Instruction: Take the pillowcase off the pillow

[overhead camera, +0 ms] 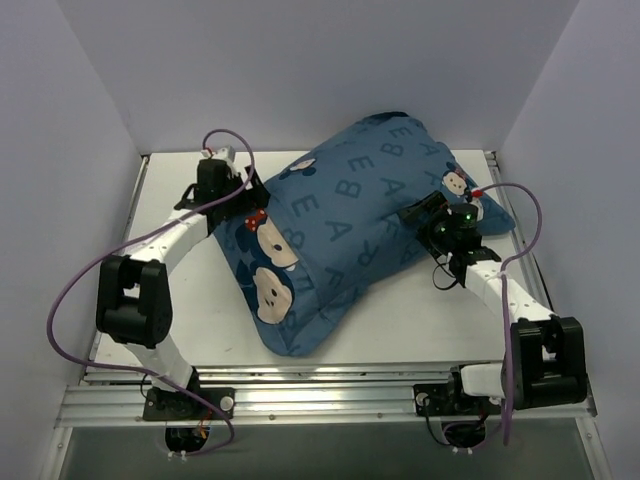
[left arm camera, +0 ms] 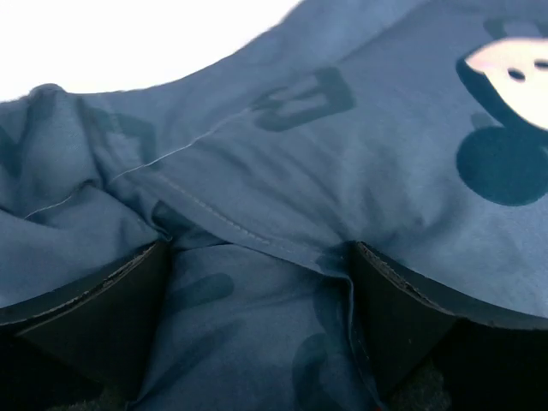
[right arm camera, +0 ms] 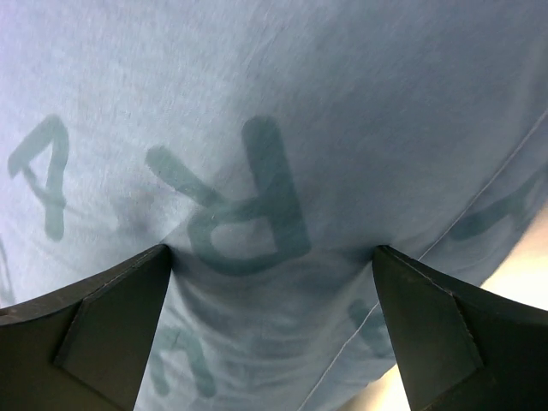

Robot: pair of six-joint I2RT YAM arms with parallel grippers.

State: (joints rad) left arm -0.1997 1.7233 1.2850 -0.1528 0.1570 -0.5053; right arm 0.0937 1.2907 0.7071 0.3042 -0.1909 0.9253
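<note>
Left wrist, left gripper, right gripper wide open on pillowcase

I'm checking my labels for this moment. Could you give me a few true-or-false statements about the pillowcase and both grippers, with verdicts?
1. The pillowcase lies plump and filled on the table. True.
2. The left gripper is clamped shut on fabric. False: its jaws stand open, with fabric between them.
3. The right gripper is open against the printed cloth. True.
4. Both grippers are on the same side of the pillowcase. False: there is one at each side.
5. The pillowcase is plain. False: it is printed with letters and mouse faces.
</note>
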